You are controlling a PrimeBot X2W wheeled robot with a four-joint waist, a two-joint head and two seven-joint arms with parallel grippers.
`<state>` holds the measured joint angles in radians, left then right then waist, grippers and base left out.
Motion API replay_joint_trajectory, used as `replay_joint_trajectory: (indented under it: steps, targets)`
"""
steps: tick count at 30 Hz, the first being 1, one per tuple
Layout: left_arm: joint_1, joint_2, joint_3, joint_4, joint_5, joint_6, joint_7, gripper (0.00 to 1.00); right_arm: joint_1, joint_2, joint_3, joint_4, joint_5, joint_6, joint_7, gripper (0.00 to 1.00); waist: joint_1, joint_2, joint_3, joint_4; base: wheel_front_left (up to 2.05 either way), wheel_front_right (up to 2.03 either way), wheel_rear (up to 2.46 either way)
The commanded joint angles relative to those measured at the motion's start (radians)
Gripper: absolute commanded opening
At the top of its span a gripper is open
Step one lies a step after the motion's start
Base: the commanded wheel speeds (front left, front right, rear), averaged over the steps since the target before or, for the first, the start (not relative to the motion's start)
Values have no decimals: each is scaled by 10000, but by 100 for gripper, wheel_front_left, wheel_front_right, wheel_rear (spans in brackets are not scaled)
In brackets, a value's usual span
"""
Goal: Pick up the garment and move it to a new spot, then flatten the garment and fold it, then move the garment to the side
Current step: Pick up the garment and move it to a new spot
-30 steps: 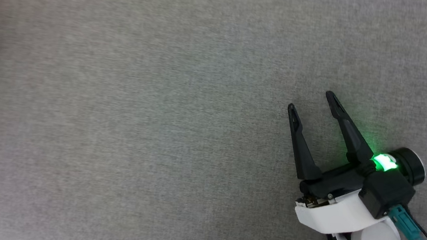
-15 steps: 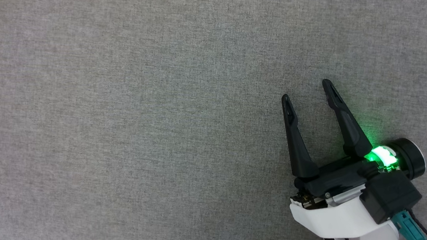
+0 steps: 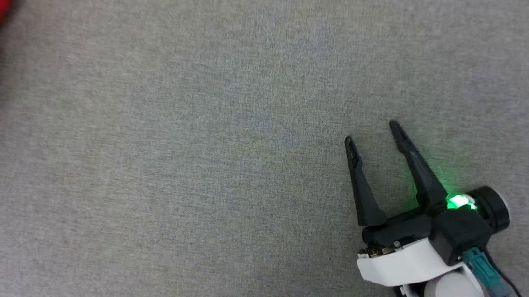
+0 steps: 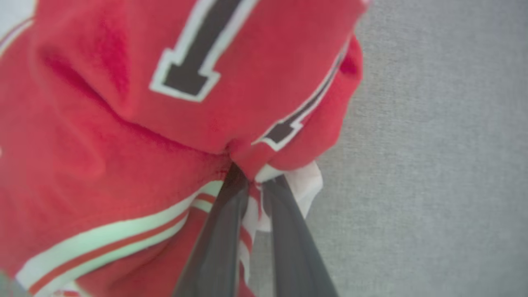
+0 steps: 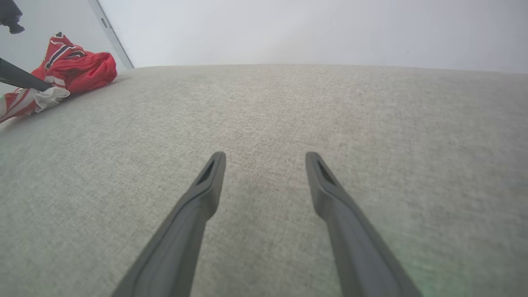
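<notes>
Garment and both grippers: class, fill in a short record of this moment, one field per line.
garment: red jersey, black white-outlined lettering, crumpled in a heap
surface: grey woven cloth
left gripper: closed on the garment's bunched edge, by the striped trim
right gripper: open, holding nothing, above bare surface, far from the garment

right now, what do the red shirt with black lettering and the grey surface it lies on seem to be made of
Red jersey-style shirt with black white-outlined lettering: looks like thin soft knit fabric, matte and slightly fuzzy; it crumples into loose folds.
Flat grey surface: seems woven cloth, matte; a fine weave grain shows.
</notes>
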<state>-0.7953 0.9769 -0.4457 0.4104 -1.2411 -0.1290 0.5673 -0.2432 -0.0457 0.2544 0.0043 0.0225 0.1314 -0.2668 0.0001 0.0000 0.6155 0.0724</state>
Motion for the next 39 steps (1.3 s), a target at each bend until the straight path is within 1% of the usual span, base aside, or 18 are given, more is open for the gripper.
replay_joint_trajectory:
  steps: [1,4,8,11,14,18,20,25,29,32,36,37,38,39]
  targets:
    - [169,19,-55,-167,-96,-20,-44,0,210,-87,-16,163,78,-15,40,100,-1,0,-420,-24,0,0,0]
    - [550,42,-387,-946,-390,-20,-110,0,195,-74,35,210,311,-12,16,100,-1,0,-930,-80,0,0,0]
    - [1128,69,-963,-2082,-525,-19,-266,0,227,-57,122,307,649,-10,16,100,-1,0,-1581,-249,0,0,0]
    - [1536,-215,-1312,-2782,-738,-20,-500,0,340,-56,188,370,898,-10,16,100,-1,0,-2026,-432,0,0,0]
    - [1819,-567,-1764,-3412,-639,-19,-726,0,408,-54,229,386,1059,-11,16,100,-1,0,-2416,-647,0,0,0]
    - [2016,-1538,-2268,-3991,-657,-20,-1127,0,539,-55,119,360,1239,-11,14,100,-1,0,-2825,-954,0,0,0]
    - [2027,-2103,-2530,-4067,-513,-20,-1279,0,562,-55,51,313,1307,-11,14,100,-1,0,-2959,-1141,0,0,0]
    - [1626,-3596,-3105,-3940,-101,166,-1585,0,503,-53,-231,132,1412,-11,16,100,-1,0,-3044,-1595,0,0,0]
    - [1159,-4830,-3414,-3338,320,403,-1973,0,430,-51,-441,-40,1478,-11,16,100,-1,0,-2968,-2021,0,0,0]
    - [690,-5724,-3592,-2655,714,500,-2360,0,406,-49,-634,-182,1508,-11,14,100,-1,0,-2847,-2293,0,0,0]
    - [74,-6670,-3895,-1634,1311,520,-2784,0,320,-44,-659,-288,1537,-11,16,100,-1,0,-2658,-2642,0,0,0]
    - [-103,-6879,-3989,-1390,1516,527,-2938,32,324,-48,-663,-303,1553,-11,14,100,-1,0,-2629,-2703,0,0,0]
    - [-216,-7070,-4046,-1114,1660,525,-3104,100,330,-44,-656,-308,1575,-11,14,100,-1,0,-2606,-2767,0,0,0]
    - [-286,-7221,-4107,-852,1797,522,-3251,100,341,-44,-654,-315,1590,-11,14,100,-1,0,-2595,-2814,0,0,0]
